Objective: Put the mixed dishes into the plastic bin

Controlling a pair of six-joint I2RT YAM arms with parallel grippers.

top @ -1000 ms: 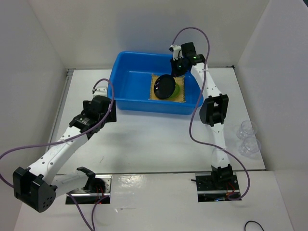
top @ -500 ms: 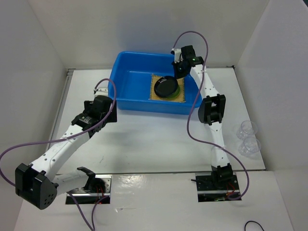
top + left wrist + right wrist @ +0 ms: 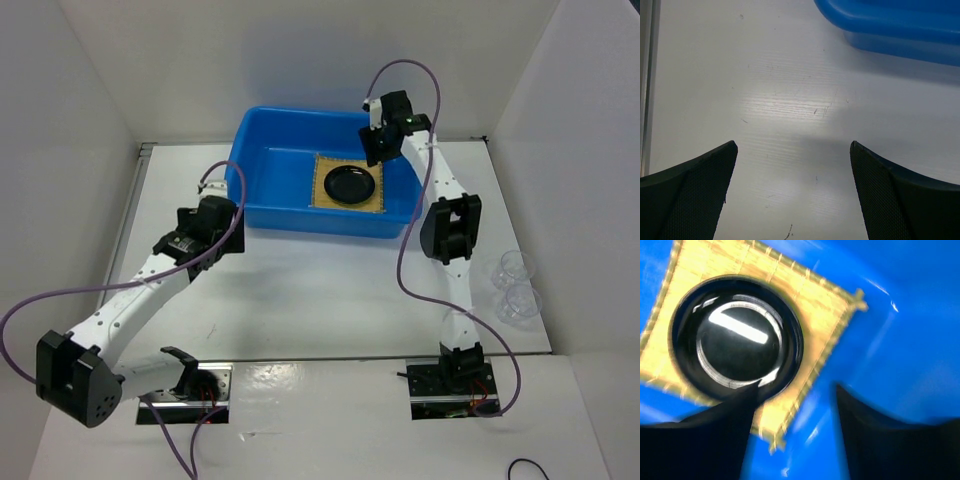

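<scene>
The blue plastic bin (image 3: 270, 160) stands at the back of the table. Inside it a tan woven mat (image 3: 324, 190) lies flat, with a round black dish (image 3: 350, 184) stacked on a green dish on it. My right gripper (image 3: 377, 152) hangs just above the bin's right end, open, with nothing between its fingers. In the right wrist view the black dish (image 3: 735, 340) sits above the mat (image 3: 825, 305), and the right gripper (image 3: 796, 390) shows blurred over the bin floor (image 3: 900, 340). My left gripper (image 3: 793, 145) is open over bare table, near the bin's front left corner (image 3: 890, 25). Two small clear cups (image 3: 512, 268) stand at the table's right edge.
White walls close in the table on the left, back and right. The left arm (image 3: 150, 285) stretches across the left half of the table. A purple cable loops above the right wrist.
The right gripper has opened and let go of the black dish, which went from tilted to flat on the green dish. The left arm barely shifted.
</scene>
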